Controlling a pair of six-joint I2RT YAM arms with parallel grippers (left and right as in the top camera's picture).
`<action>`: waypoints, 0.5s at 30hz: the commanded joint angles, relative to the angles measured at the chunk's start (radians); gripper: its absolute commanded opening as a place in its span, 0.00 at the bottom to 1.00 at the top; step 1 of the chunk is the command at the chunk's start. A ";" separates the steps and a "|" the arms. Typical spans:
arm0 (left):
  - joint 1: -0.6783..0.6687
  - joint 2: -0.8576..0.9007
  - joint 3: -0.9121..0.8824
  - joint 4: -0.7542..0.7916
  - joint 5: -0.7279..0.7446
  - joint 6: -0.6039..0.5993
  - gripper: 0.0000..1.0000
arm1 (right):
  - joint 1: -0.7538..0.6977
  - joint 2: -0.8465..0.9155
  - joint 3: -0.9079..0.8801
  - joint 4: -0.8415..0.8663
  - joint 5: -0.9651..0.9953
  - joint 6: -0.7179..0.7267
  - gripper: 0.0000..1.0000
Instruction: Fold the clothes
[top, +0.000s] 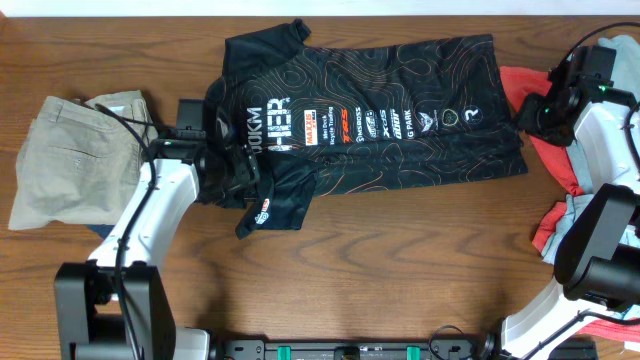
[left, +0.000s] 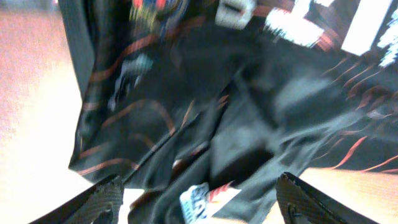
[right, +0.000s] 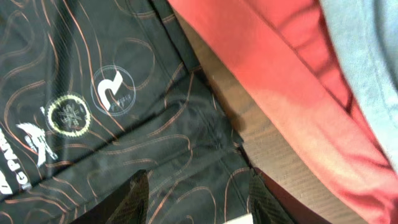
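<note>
- The clothes (top: 400, 110), a black short-sleeved jersey with thin orange contour lines, lie spread across the upper middle of the tabletop (top: 400, 260), collar end to the left and hem to the right.
- Left hand (top: 240, 165): poised over the collar end of the jersey. In the wrist view the left hand (left: 199, 190) stands wide, its dark fingers (left: 106, 196) at the two lower corners of the frame, with rumpled black cloth below them. Nothing is gripped. The view is blurred.
- Right hand (top: 530, 110): poised over the hem end. In the wrist view the right hand (right: 199, 190) stands partly apart, fingers (right: 134, 199) above the hem corner, not pinching the cloth.
- A row of white, red and orange logos (top: 370, 125) runs along the middle of the jersey.
- The lower sleeve (top: 270, 205) lies crumpled just beside the left hand.
- A red garment (right: 280, 81) lies just beside the hem, a strip of bare wood between them. A light blue garment (right: 367, 62) overlaps it.
- Khaki trousers (top: 75, 150) lie at the left edge, near the collar end.
</note>
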 joint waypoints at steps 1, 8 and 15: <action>-0.002 0.036 0.000 -0.048 -0.010 -0.001 0.77 | 0.014 0.006 -0.036 -0.014 0.004 -0.016 0.50; -0.028 0.077 -0.006 -0.120 -0.008 0.056 0.75 | 0.014 0.006 -0.181 0.082 0.044 -0.016 0.51; -0.092 0.114 -0.038 -0.083 -0.008 0.066 0.75 | 0.012 0.006 -0.308 0.197 0.045 -0.016 0.49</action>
